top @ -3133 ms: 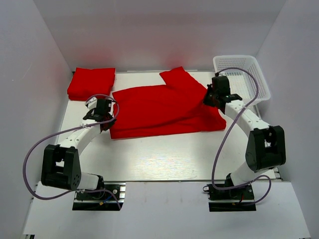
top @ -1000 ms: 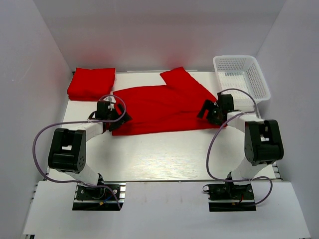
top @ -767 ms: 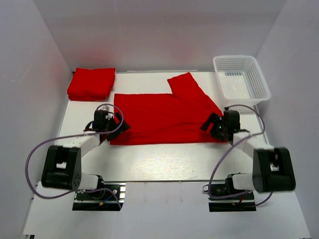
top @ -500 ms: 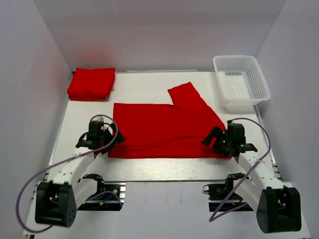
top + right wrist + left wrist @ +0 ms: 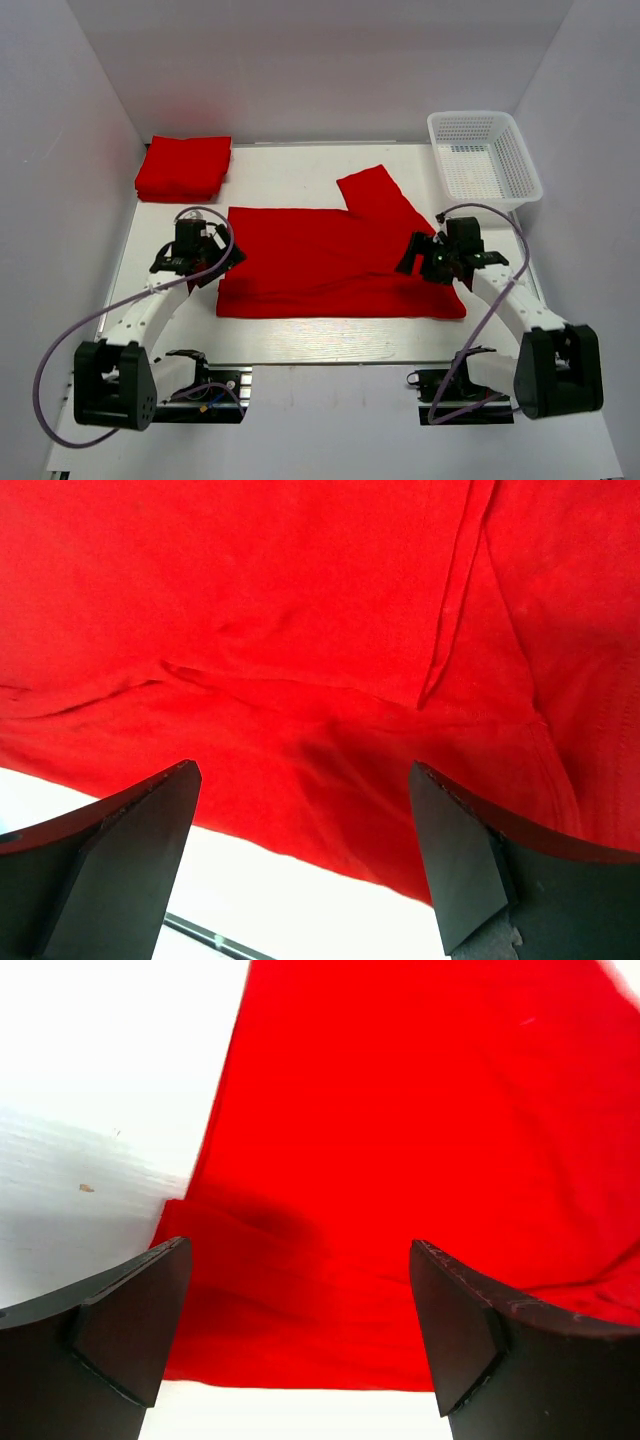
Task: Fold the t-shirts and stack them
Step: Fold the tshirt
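While the spread t-shirt (image 5: 320, 255) lies flat across the middle of the table (image 5: 300, 335), one sleeve (image 5: 372, 190) jutting toward the far right, the top view shows an arm reaching in low from each near corner. The left gripper (image 5: 225, 265) sits over the shirt's left edge and the right gripper (image 5: 415, 260) over its right end, which looks like a symmetric setup for taking both ends and folding together. A stack of folded t-shirts (image 5: 183, 167) waits at the far left, probably where this one will go, and a white basket (image 5: 485, 155) stands at the far right, well apart from the cloth. From the left wrist, the left gripper (image 5: 298, 1250) has its fingers (image 5: 130, 1330) spread wide with nothing between them. It looks down on the shirt's left border, where bare table (image 5: 100, 1060) meets red cloth and a soft crease crosses the fabric (image 5: 400, 1110). From the right wrist, the right gripper (image 5: 302, 770) is likewise spread and empty above the near hem (image 5: 300, 830). A seam line (image 5: 450, 630) runs away from it, and a strip of table (image 5: 300, 900) shows just beyond the cloth edge. I cannot tell from either wrist view whether the fingertips touch the cloth.
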Robot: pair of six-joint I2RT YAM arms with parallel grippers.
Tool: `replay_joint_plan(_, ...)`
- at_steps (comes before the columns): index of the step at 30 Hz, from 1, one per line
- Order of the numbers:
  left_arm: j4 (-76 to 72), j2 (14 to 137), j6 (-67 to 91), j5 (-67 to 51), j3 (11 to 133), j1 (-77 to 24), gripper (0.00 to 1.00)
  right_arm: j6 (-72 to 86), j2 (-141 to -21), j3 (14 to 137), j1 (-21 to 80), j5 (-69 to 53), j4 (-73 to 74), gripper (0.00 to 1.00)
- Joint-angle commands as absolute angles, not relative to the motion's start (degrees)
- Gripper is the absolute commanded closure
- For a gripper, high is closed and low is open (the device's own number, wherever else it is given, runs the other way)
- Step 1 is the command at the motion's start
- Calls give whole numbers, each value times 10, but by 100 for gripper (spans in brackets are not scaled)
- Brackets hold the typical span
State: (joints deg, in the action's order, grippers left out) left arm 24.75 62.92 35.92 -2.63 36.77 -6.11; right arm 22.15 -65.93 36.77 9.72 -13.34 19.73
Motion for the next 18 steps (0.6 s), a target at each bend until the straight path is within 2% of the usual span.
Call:
replay_joint_plan(1, 245, 652, 349, -35, 388, -59, 0, 208, -699, 387, 101, -157, 163, 10)
replay_joint_plan(18, 256, 631, 349, 3, 377, -59, 0, 222, -798, 389, 104, -130, 77, 10)
